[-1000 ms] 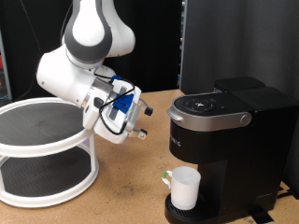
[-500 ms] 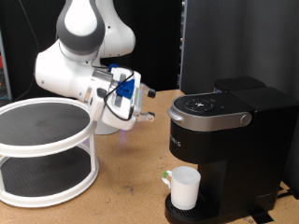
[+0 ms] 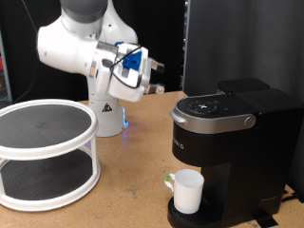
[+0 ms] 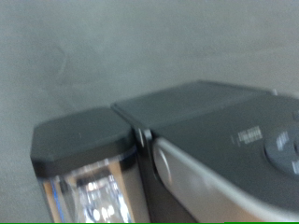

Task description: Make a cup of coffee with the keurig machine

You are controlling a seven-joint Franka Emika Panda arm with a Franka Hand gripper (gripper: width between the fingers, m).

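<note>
Tool (image 3: 152,78) raised beside keurig machine (image 3: 228,142) (jaw state unclear), cup (image 3: 187,192) on drip tray.

**What stands on the table**

A brown wooden table (image 3: 133,176) carries three things. At the left stands a white round two-tier rack (image 3: 43,152). At the far middle is the white robot base (image 3: 109,116). At the right stands the large black boxy keurig machine (image 3: 233,152).
</note>
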